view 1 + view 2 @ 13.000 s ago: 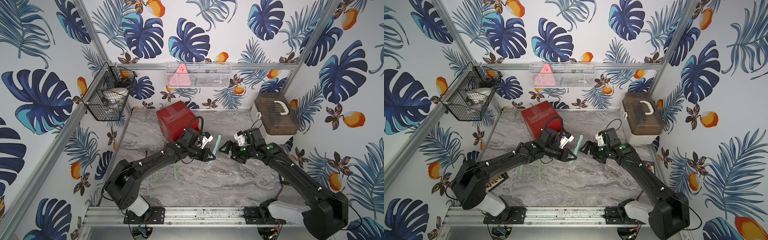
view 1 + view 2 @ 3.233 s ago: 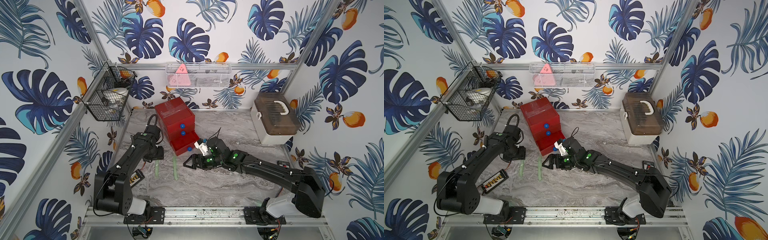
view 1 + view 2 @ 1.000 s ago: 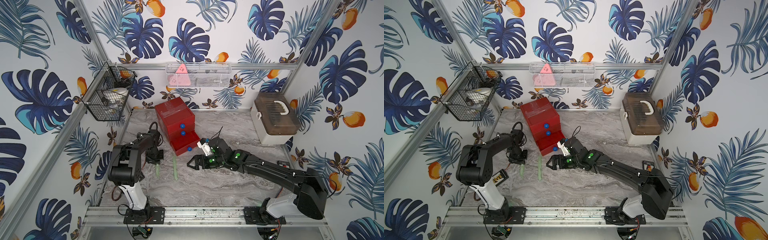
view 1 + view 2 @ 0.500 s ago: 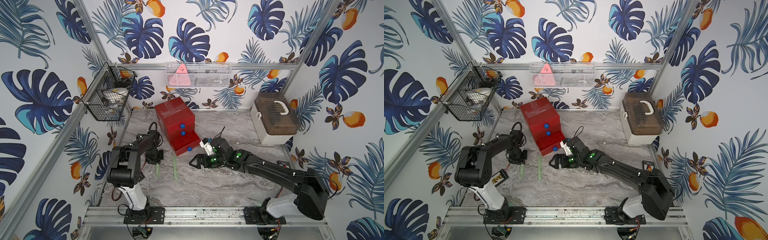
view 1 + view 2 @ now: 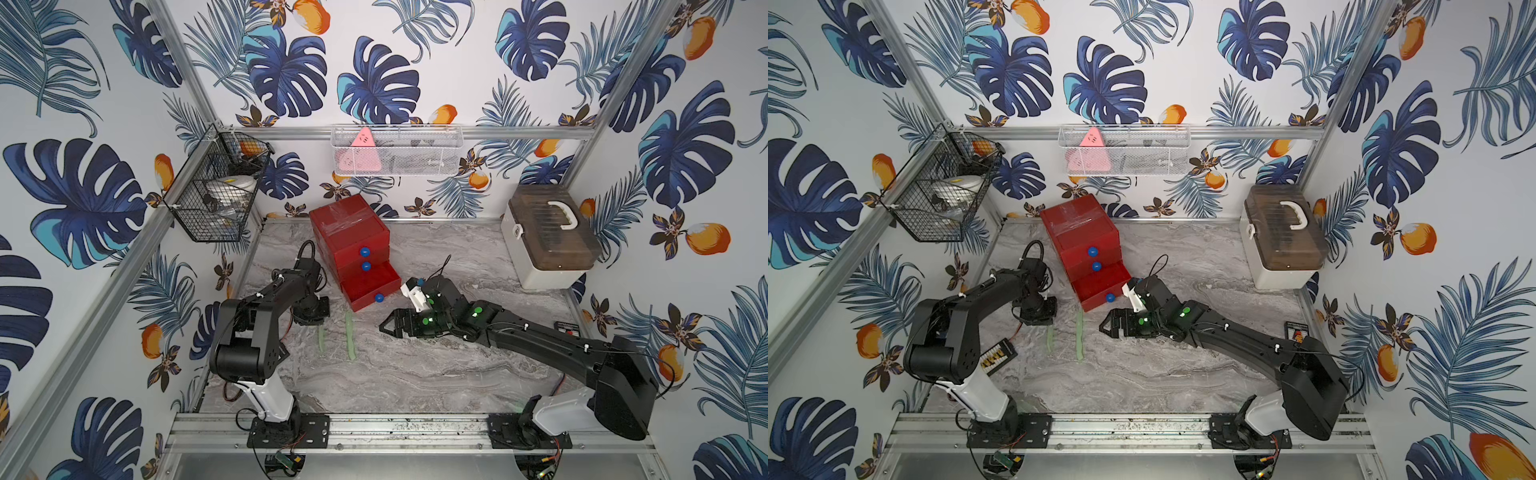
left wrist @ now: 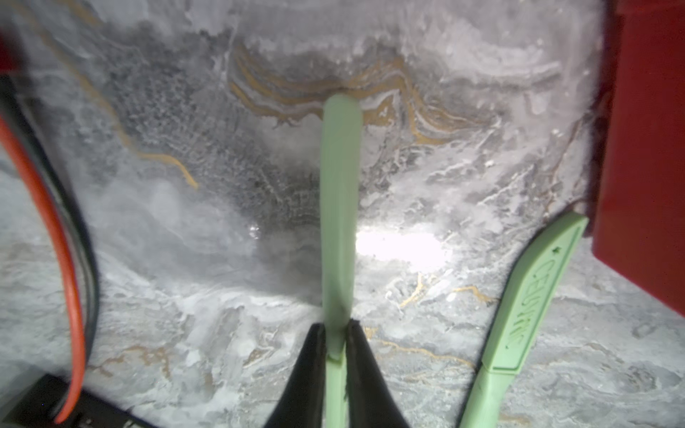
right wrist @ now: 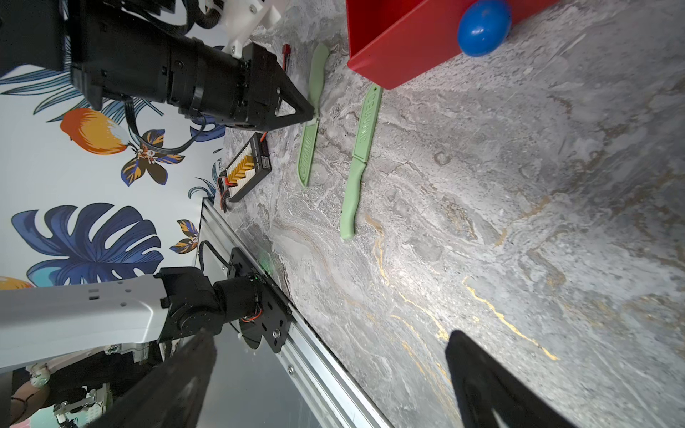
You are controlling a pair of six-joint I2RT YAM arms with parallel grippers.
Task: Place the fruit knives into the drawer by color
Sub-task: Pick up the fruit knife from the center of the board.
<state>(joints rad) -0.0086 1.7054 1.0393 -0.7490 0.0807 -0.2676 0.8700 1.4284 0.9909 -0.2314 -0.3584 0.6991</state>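
Observation:
Two mint-green fruit knives lie side by side on the marble table in front of the drawer [image 5: 353, 239], a red chest whose bottom drawer [image 5: 370, 286] stands pulled out. My left gripper [image 6: 336, 331] points down and is shut on the left knife [image 5: 321, 338] near its middle. The knife shows as a thin strip [image 6: 340, 192] between the black fingers. The second knife [image 5: 350, 336] lies free just beside it [image 6: 528, 296]. My right gripper [image 5: 386, 326] hovers open to the right of the knives, holding nothing [image 7: 330, 335].
A white box with a brown lid [image 5: 548, 241] stands at the back right. A black wire basket [image 5: 216, 187] hangs on the left wall and a white one [image 5: 395, 149] on the back wall. A connector board [image 5: 1000, 355] lies near the left arm's base.
Over the last second the right gripper has drawn slightly to the right, away from the open drawer. The left gripper stays down on the green knife.

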